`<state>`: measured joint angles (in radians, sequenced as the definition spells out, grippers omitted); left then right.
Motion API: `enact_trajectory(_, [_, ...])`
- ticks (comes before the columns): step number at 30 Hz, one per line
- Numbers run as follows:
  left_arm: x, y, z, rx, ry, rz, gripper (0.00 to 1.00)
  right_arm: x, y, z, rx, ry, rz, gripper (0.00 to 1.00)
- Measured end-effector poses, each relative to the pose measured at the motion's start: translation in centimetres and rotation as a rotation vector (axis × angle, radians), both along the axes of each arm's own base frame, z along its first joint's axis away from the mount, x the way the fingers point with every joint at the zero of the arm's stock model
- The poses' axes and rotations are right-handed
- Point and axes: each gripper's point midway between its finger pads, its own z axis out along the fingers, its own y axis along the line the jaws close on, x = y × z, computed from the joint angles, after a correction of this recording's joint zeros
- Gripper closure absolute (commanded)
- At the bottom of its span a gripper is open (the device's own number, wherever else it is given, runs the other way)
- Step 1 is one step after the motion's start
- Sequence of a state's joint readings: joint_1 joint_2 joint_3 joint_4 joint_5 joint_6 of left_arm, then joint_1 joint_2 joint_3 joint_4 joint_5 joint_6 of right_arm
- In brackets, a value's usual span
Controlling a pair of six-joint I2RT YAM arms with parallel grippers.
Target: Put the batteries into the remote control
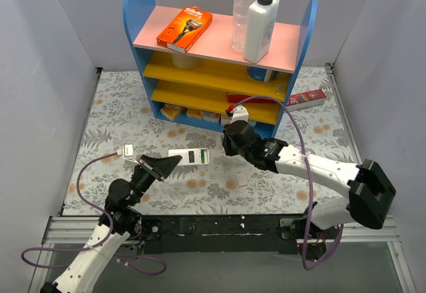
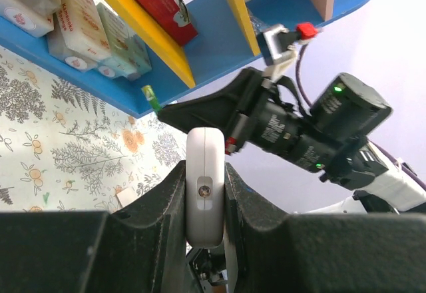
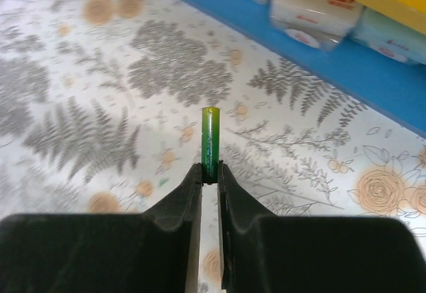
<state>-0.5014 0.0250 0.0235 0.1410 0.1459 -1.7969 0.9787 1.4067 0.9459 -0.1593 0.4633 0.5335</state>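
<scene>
My left gripper [image 2: 204, 203] is shut on the near end of the remote control [image 2: 204, 166], a slim white bar held on edge with a small screw facing the camera. From above, the remote control [image 1: 202, 157] juts right from the left gripper [image 1: 172, 164], with a dark opening on its upper side. In my right gripper [image 3: 210, 173], shut, sits one of the batteries [image 3: 210, 136], a thin green cell poking out past the fingertips above the floral mat. The right gripper [image 1: 226, 145] hovers just right of the remote. The battery [image 2: 148, 96] also shows in the left wrist view.
A blue shelf unit [image 1: 303, 36] with yellow boards stands at the back, holding an orange carton [image 1: 184, 28], two bottles [image 1: 256, 20] and packets [image 3: 313, 3] on its lowest board. A red-and-white carton [image 1: 306, 98] lies right. A small white piece [image 1: 241, 180] lies on the mat.
</scene>
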Motion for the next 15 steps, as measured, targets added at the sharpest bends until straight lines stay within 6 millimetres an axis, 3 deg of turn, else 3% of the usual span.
enact_trajectory(6, [1.2,-0.7,-0.3,0.011,0.021,0.000,1.00,-3.2,1.0,4.1,0.121,0.007,0.159,0.99])
enact_trajectory(15, [3.3,-1.8,-1.7,0.028,0.073,-0.003,1.00,-6.9,0.6,8.2,0.232,0.005,0.289,0.99])
